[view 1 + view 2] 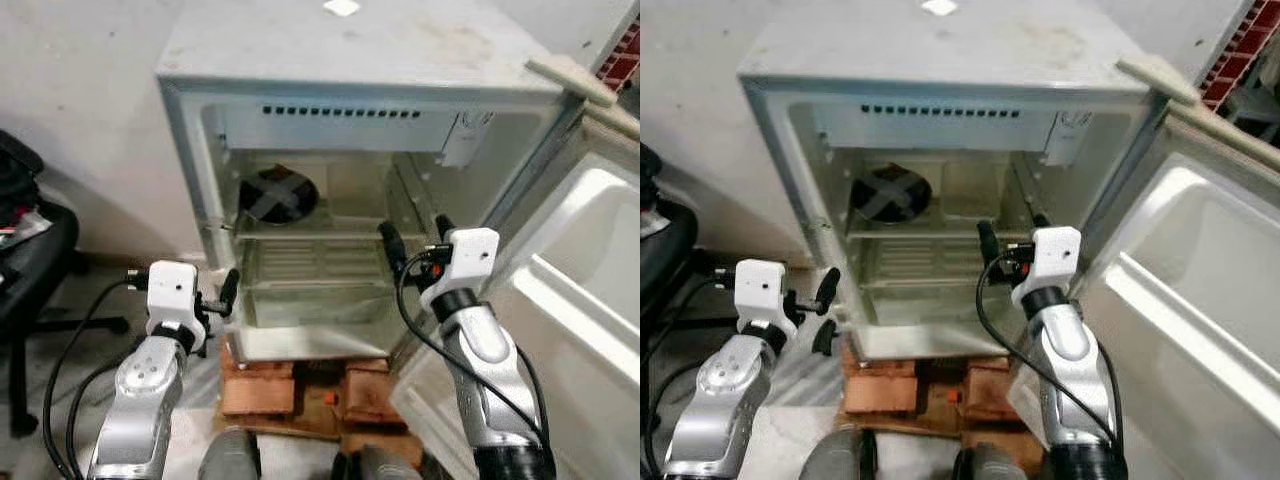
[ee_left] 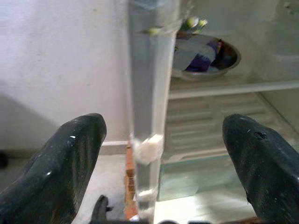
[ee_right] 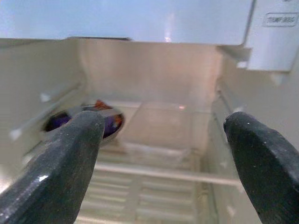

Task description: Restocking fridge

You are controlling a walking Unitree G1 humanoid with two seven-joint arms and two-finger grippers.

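While both jaws stand apart and empty, right gripper point(image 1: 415, 242) sits at the small white fridge point(image 1: 350, 60) mouth, left gripper point(image 1: 222, 305) outside its wall. Beyond: covered metal bowl point(image 1: 279, 195) already shelved; further stocking judged pending.

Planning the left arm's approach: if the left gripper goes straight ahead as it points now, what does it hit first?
Probably the fridge's left wall edge: it stands between the open fingers of the left gripper, ahead of the bowl on the shelf.
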